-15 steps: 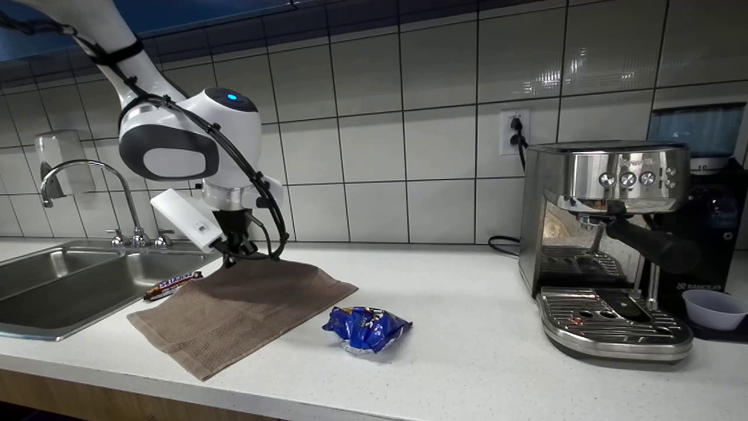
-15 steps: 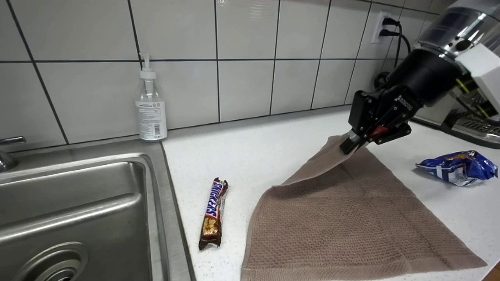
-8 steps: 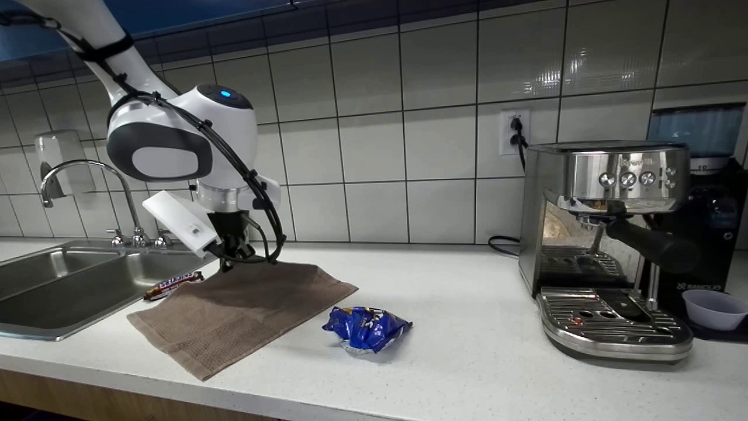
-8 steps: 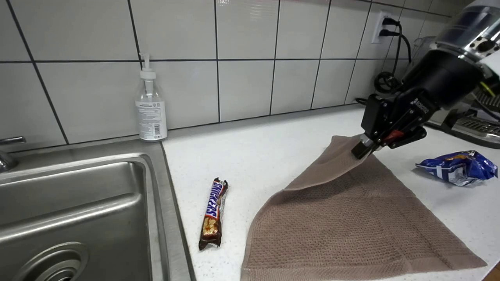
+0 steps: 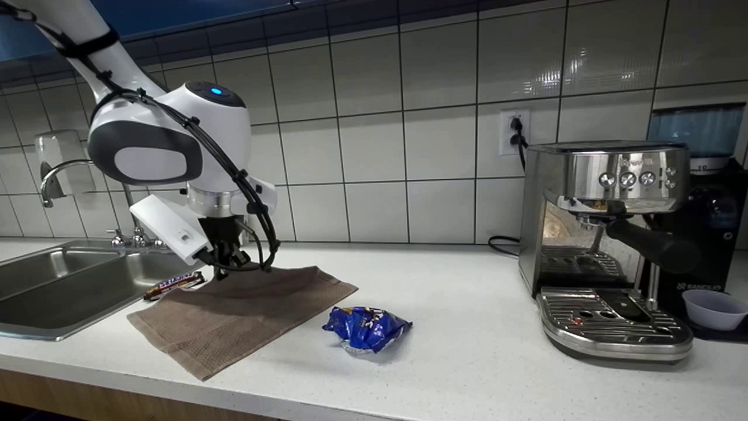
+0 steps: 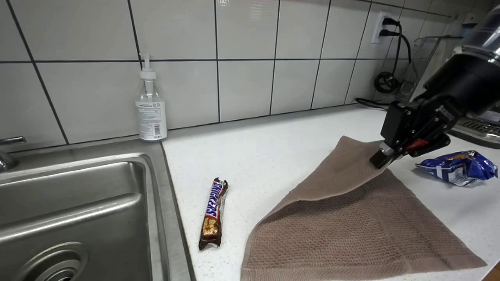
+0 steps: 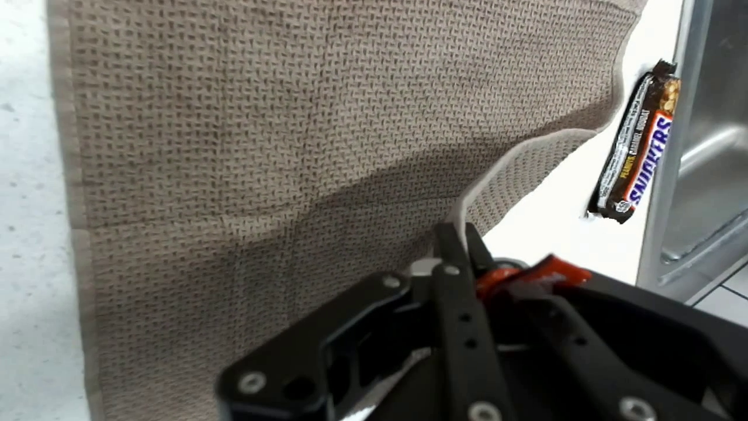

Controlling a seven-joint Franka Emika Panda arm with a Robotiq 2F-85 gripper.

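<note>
Because the black two-fingered gripper (image 7: 463, 233) has only a narrow pinch on the hem of the brown woven-cloth towel (image 6: 359, 230), gentle handling looks wise. Its fingers are closed with nothing but that thin layer between them; the raised flap curves up to them, while the rest of the towel lies flat below the gripper on the white speckled worktop (image 5: 461, 292). A slow, low, even motion should serve best: a sharp tug could pull the hem loose or drag the flat part along, and too steep a lift could make the flap bunch.

Past the towel's edge on one side of the gripper lies a slim Snickers bar (image 6: 213, 214) in a glossy brown wrapper; on the opposite side sits a crumpled, shiny blue plastic packet (image 5: 367, 327), so any sweep either way calls for room. Farther off, past the bar, is the rectangular stainless-steel sink (image 6: 167, 218), then a clear plastic pump bottle (image 6: 151, 117) near the pale tiled wall (image 6: 250, 86). Well apart, past the packet, stands a boxy silver espresso machine (image 5: 619, 193).
</note>
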